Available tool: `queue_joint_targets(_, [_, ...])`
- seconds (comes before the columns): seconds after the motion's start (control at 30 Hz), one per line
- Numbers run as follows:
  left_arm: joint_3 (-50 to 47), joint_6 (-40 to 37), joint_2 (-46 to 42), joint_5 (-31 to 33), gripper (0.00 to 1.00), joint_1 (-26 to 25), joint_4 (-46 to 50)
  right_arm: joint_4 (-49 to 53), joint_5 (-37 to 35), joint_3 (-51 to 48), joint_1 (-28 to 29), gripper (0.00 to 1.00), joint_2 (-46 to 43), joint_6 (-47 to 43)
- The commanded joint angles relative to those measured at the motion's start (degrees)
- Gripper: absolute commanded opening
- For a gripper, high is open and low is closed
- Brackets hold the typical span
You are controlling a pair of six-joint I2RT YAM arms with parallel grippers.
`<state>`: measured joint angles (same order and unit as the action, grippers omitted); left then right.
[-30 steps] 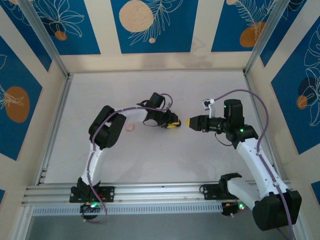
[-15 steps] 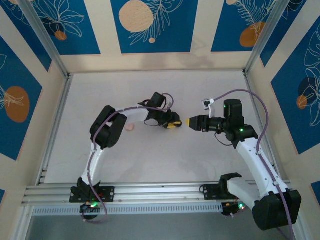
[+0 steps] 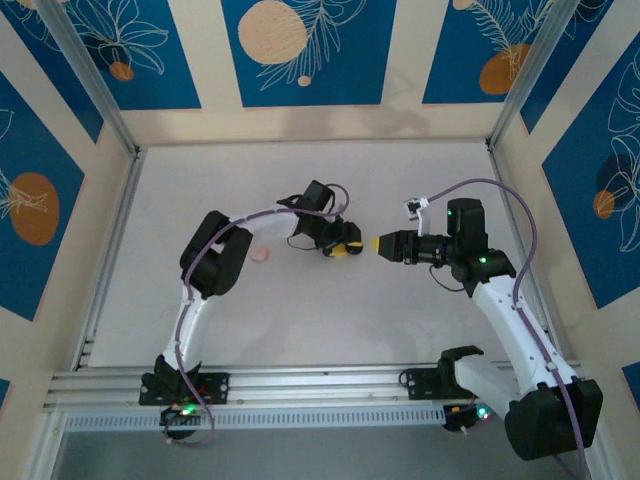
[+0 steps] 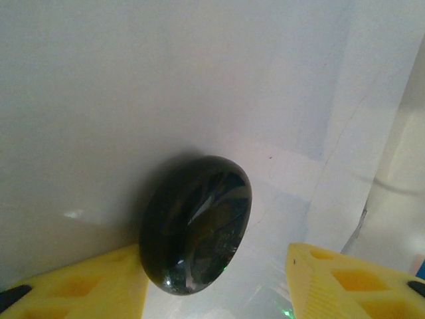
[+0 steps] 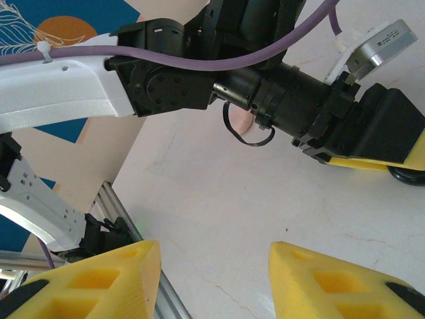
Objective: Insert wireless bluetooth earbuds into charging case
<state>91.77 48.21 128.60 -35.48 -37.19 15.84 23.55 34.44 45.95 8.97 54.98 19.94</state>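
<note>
On the counter (image 3: 330, 310), the black earbud (image 4: 196, 222) lies between the parted jaws of the left end effector (image 3: 347, 248), touching 1 finger; the right end effector (image 5: 214, 256) hangs open, empty. A dragging finger could roll it away.

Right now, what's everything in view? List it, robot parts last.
black piece: 1, glossy black oval, on the table between the left pincer fingers; earbud or case, can't tell
pink piece: 1, pale pink, on the table beside the left arm elbow
table: 1, white, under both arms
wall panels: several, blue with orange discs and white leaf lines, around the table
rail: 1, silver, near edge, at the arm bases
left arm: 1, white and black, purple cable, reaching mid-table
right arm: 1, white and black, purple cable, reaching mid-table
left pincer: 1, yellow fingers, open around the black piece
right pincer: 1, yellow fingers, open, empty, facing the left pincer
</note>
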Motion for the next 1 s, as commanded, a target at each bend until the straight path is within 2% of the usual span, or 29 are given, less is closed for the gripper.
queue_joint_targets(0.0, [0.8,-3.3,-2.7,3.8,0.57,1.0,7.4,0.4,0.4,-0.3,-0.2,0.47,-0.4,-1.0])
queue_joint_targets(0.27, [2.3,-12.1,-10.0,9.1,0.58,3.3,18.0,1.2,-0.8,0.6,-0.3,0.47,-0.2,-1.7])
queue_joint_targets(0.47, [1.8,-19.6,-22.1,18.7,0.61,5.9,24.4,1.5,-3.0,1.8,-0.7,0.48,1.2,-3.4])
queue_joint_targets(0.57, [-2.2,-22.6,-30.2,24.5,0.62,8.2,24.5,0.8,-7.3,2.3,-0.9,0.52,2.4,-4.2])
queue_joint_targets(0.63, [-8.3,-23.8,-37.4,29.1,0.65,9.9,21.4,-0.6,-13.5,1.8,-1.1,0.55,2.8,-3.9])
queue_joint_targets(0.67, [-12.0,-24.1,-40.6,30.7,0.67,10.8,19.1,-1.6,-16.2,1.3,-1.3,0.57,2.9,-3.3])
queue_joint_targets(0.7, [-16.0,-24.7,-44.6,32.8,0.71,11.9,16.4,-2.8,-18.2,0.8,-1.7,0.88,3.0,-3.2])
queue_joint_targets(0.73, [-20.1,-25.3,-48.3,35.3,0.75,13.1,14.1,-3.9,-19.4,0.6,-2.1,0.99,3.4,-3.3])
queue_joint_targets(0.8, [-27.2,-27.0,-54.9,40.5,0.84,14.9,10.1,-5.9,-21.4,0.2,-3.3,0.99,4.8,-4.5])
queue_joint_targets(0.87, [-33.9,-28.6,-60.6,46.3,0.98,16.2,5.8,-8.7,-23.0,-0.2,-4.5,0.99,6.7,-6.5])
queue_joint_targets(0.97, [-42.7,-32.5,-67.0,52.8,1.0,17.8,-0.7,-15.9,-25.7,-1.9,-7.1,0.99,10.2,-8.3])
